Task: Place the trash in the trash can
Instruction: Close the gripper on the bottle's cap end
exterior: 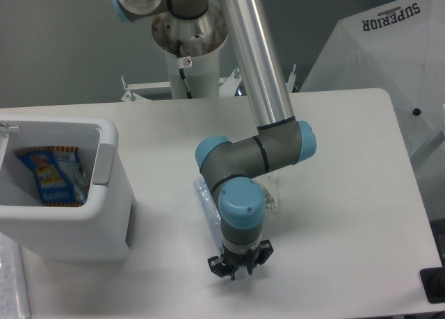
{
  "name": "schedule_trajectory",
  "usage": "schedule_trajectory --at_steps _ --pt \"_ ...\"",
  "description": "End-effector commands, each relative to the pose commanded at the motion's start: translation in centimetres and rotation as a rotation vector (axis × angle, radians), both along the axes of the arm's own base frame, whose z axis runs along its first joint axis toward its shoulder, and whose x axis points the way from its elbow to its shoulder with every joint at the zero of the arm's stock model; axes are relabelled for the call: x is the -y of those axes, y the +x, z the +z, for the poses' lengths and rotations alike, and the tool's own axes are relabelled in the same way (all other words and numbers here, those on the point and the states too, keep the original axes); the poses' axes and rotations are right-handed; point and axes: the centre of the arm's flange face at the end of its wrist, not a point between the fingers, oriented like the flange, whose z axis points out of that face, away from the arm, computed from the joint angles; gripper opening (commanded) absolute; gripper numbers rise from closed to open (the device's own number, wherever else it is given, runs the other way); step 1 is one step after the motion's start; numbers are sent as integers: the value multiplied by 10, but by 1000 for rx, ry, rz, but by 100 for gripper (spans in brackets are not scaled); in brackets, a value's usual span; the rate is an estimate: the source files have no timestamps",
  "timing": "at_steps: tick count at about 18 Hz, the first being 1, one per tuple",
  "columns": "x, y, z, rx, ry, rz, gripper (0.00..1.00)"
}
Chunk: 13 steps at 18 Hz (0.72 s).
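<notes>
1. Arm: the silver upper link runs from the far top of the view down to a grey elbow with blue caps over the middle of the white desk (348, 194); the wrist points straight down.
2. Hand (236, 269): black, pointing down at the near part of the desk. From this overhead angle the wrist hides most of it, so how far its fingers are parted cannot be told; nothing is seen in its hold.
3. Flattened bottle (204, 196): clear plastic, lying flat on the desk just left of and partly under the wrist. Its long axis runs from far-left to near-right, roughly along the near–far line of the desk; most of its length is hidden by the arm, so which end is the neck cannot be told.
4. Crumpled wrapper (270, 203): a small clear piece showing at the right edge of the wrist, on the desk.
5. Trash can (111, 208): boxy and white, with a grey side tab, standing at the left edge of the desk, well apart from the bottle. A blue and yellow packet (49, 174) lies inside.
</notes>
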Motion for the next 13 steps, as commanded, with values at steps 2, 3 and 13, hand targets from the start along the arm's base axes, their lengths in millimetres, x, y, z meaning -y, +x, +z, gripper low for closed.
schedule_trajectory --at_steps 2,3,13 --pt "0 0 1 -1 1 0 33" --pt "-1 -1 3 -4 5 -2 32" --pt "2 -44 195 -125 346 29 32"
